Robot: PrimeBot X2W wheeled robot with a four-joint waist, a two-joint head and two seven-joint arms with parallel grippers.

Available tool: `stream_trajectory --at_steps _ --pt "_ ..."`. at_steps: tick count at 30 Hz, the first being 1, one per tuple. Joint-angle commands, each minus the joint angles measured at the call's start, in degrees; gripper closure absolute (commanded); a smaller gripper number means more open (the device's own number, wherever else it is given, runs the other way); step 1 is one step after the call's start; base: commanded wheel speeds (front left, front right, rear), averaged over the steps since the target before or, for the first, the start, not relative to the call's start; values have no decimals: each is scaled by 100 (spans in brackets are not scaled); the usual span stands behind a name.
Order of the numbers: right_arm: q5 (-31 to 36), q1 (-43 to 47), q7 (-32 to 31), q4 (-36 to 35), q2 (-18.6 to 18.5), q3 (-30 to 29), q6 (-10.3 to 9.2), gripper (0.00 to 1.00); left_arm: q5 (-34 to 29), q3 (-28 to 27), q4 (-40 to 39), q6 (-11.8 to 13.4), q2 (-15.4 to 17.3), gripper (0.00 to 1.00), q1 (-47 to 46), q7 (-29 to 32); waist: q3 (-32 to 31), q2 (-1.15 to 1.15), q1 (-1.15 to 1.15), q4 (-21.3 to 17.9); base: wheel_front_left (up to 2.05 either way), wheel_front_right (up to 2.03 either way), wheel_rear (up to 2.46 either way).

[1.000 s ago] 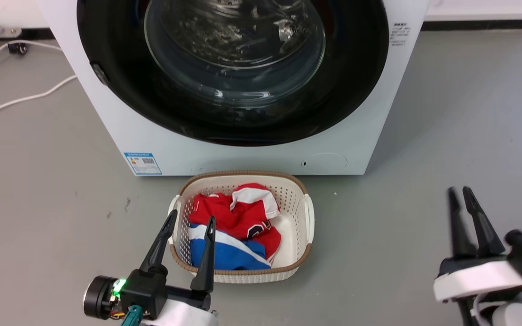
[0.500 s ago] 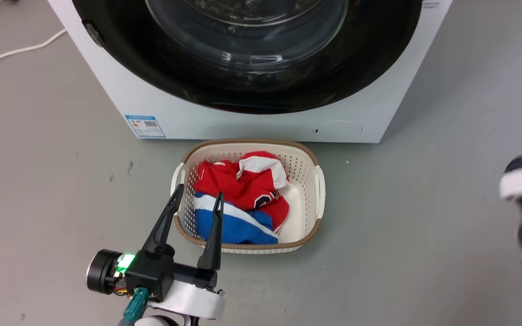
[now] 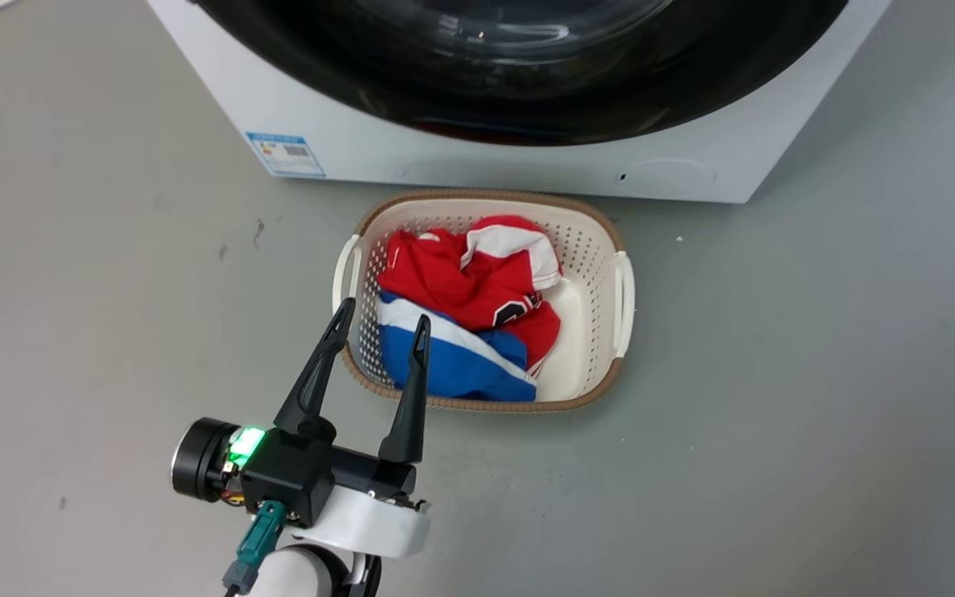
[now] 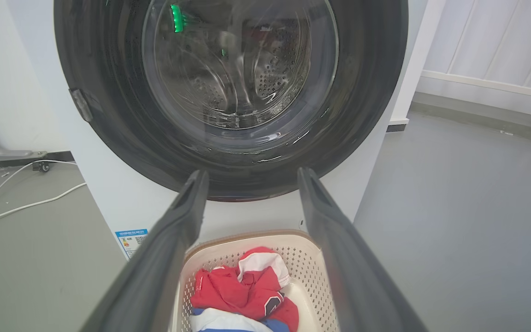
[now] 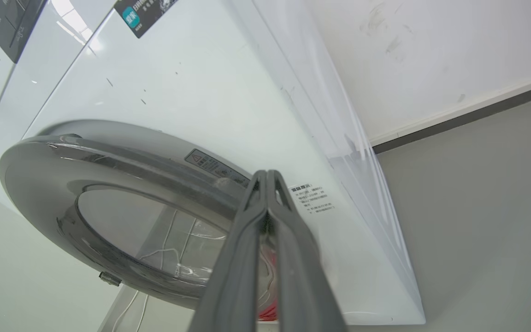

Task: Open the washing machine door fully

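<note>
— What is the right gripper [image 5: 268, 179] up to?

— Its fingers are pressed together with nothing between them. The tips are aimed at the edge of the door [image 5: 122, 216]. I can't tell whether they touch it.

— And the left gripper [image 3: 384, 312]?

— It is spread wide and empty, and it hangs over the near-left rim of the basket [image 3: 620, 290]. The basket holds clothes [image 3: 461, 278] and sits just in front of the machine [image 3: 486, 162].

— Where does the door stand?

— It looks shut, lying flat against the machine's white front with its glass bulging outward.

— So which step is this?

— I'd say the reach. The right arm is lining up on the door's edge and no pull has begun. Next the tips need to hook behind that edge or into its catch. Then they must draw it out and follow its arc wide, keeping clear of the left arm.
</note>
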State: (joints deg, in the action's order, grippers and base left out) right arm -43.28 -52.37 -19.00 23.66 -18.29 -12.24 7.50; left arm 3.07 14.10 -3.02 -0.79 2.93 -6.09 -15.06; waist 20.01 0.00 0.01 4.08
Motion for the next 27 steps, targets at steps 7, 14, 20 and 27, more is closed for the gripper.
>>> stream_trajectory --at_steps 7,14,20,27 --pt "-386 -1228 -1440 516 -200 153 -1 100 86 119 -130 127 -7 0 -224 -18 427 0 -1 349 0 0 0" --pt "-171 -1939 -2041 901 -267 187 -2 100 165 267 -137 203 -6 0 -291 -18 599 0 -1 589 0 0 0" --pt "19 -2352 -2331 1221 -216 98 -1 100 202 429 -117 244 -6 0 -357 -18 725 0 -1 733 0 0 0" --pt "43 -2699 -2681 1469 -203 -116 -1 100 265 577 -137 336 -7 0 -429 -18 862 0 -1 904 0 0 0"
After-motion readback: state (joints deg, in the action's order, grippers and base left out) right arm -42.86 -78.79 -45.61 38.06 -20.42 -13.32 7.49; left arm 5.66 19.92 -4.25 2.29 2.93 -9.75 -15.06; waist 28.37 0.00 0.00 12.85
